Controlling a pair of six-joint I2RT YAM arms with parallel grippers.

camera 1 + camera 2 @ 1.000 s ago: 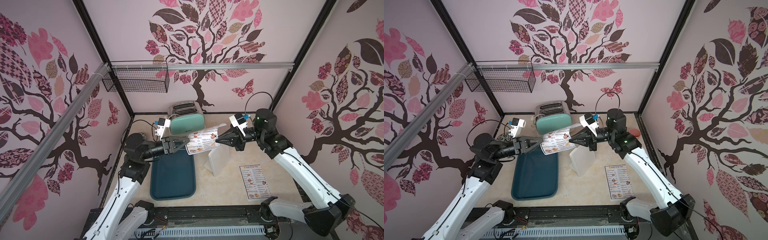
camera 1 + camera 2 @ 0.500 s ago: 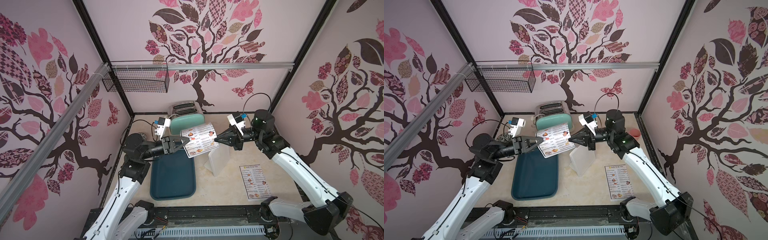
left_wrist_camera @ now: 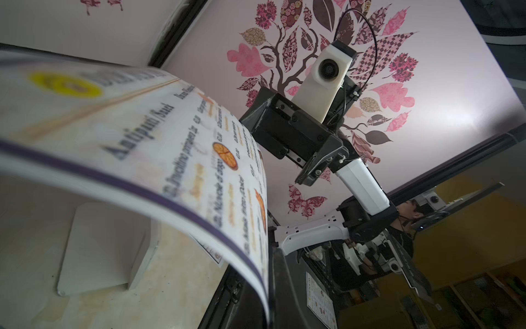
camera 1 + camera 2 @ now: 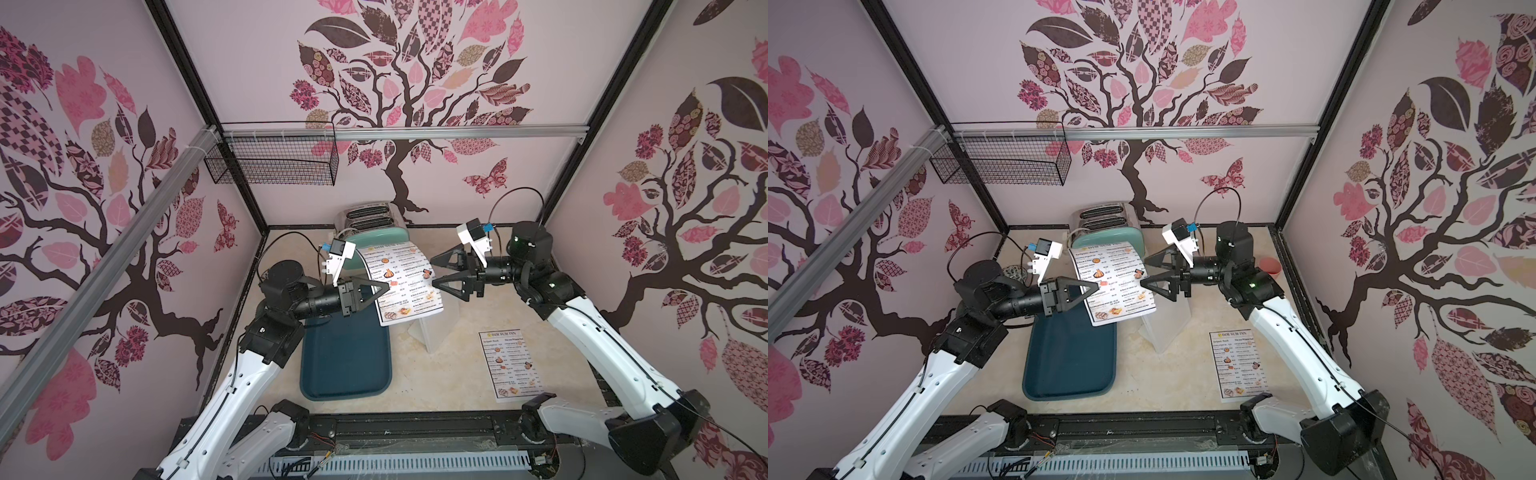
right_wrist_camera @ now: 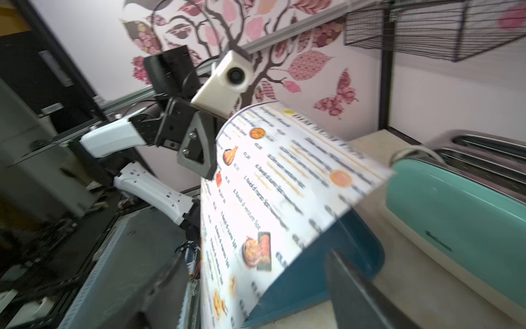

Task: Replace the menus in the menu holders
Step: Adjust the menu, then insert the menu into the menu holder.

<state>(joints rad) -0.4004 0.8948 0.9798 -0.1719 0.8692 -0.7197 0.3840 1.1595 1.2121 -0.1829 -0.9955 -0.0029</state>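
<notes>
**Containers**
- The dark teal tray (image 4: pixel 345 370) lies flat on the table (image 4: pixel 440 390), left of centre. The lower end of the held menu (image 4: pixel 401 282) hangs over the tray's far end.
- The menu holder (image 4: pixel 432 332) stands upright and slanted on the table, just right of the tray and under the held menu's lower right corner. Its panel shows plain white-clear.
- The wire basket (image 4: pixel 274 162) hangs on the back wall near the left corner.
- The teal toaster (image 4: pixel 370 224) stands at the back of the table with its slots facing up.
- A small red vessel (image 4: pixel 1269 266) sits at the table's right edge, behind the right arm. What it contains cannot be told.

**Menus and jaws**
- The left gripper (image 4: pixel 384 286) has its jaws closed on the left edge of the held menu. The sheet is raised in the air between the two grippers, bowed, with the print side up.
- The right gripper (image 4: pixel 433 271) has its jaws wide, one above and one below the sheet's right edge. Whether they touch the sheet cannot be told.
- The second menu (image 4: pixel 509 365) lies flat on the table at the right, apart from the menu holder.

**Writing**
- The second menu is headed "DIM SUM INN", beside a round yellow emblem.
- On the held menu, the left wrist view shows a blurred section heading that begins "Antipasti". Below it run two text columns with prices and small food photos.
- The right wrist view shows script on the toaster's side that is too blurred to read
</notes>
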